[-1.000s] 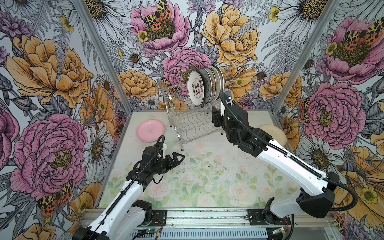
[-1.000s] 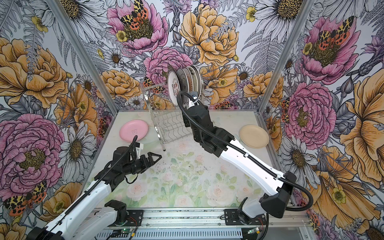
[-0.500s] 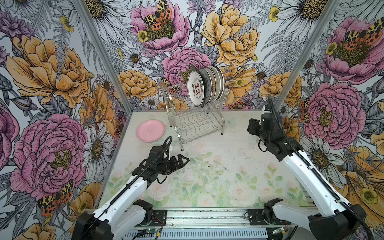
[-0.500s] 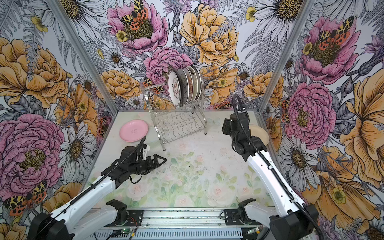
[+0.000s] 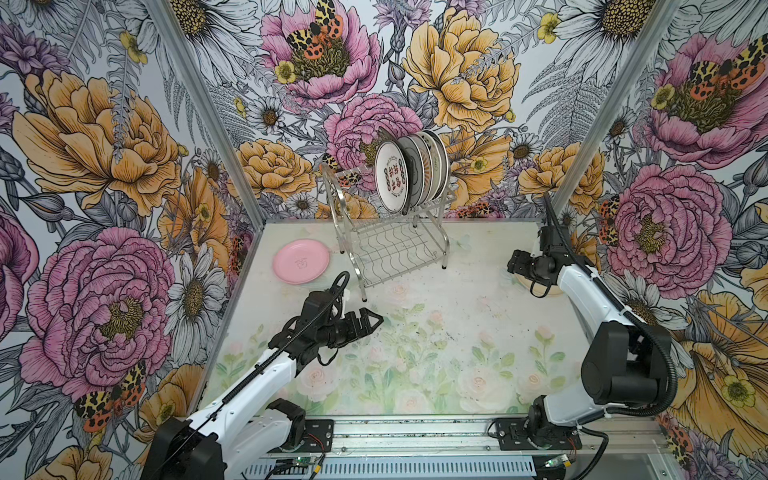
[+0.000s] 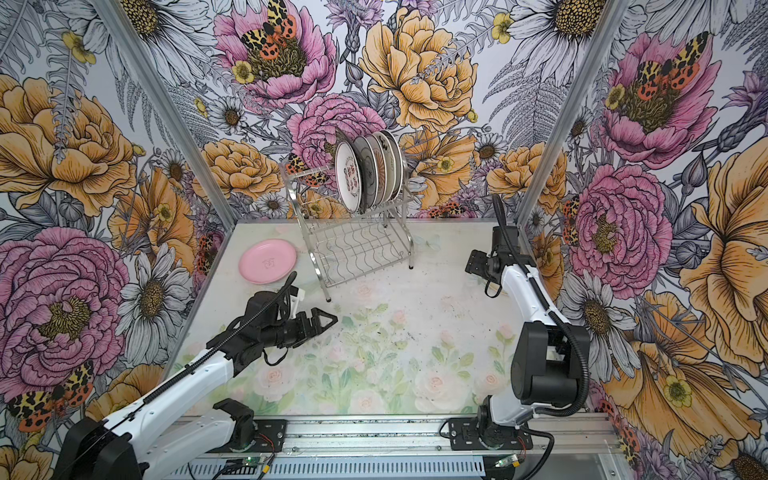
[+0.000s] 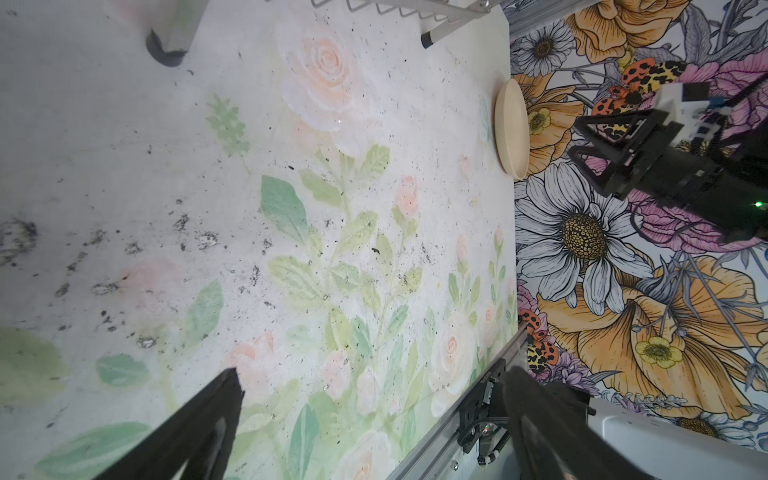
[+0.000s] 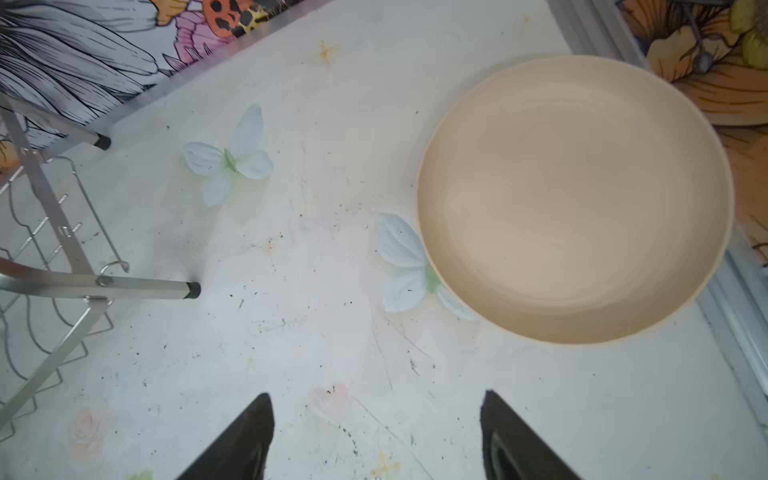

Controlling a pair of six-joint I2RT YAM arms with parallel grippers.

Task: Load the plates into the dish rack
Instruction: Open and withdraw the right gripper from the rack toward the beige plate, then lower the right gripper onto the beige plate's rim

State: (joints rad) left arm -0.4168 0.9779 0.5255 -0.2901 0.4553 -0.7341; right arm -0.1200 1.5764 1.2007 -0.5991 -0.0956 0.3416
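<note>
My left claw [image 5: 371,322] hovers low over the flowered table [image 5: 436,357] at the near left, lying on its side and pointing right. Its jaws are spread wide with nothing between them, as the left wrist view shows. My right claw [image 5: 514,268] hangs at the far right, pointing down. It too is spread wide and empty: in the right wrist view its two fingertips [image 8: 257,419] stand well apart over bare table. The cream plate [image 8: 573,199] lies flat just beyond them, close against the right wall. The pink plate [image 5: 301,262] lies flat at the far left, just beside the dish rack [image 5: 390,245] and well apart from my left claw. The rack stands at the far middle against the back wall. A row of plates [image 5: 419,168] stands on edge on its upper tier, the front plate [image 5: 390,176] white with printed figures.
</note>
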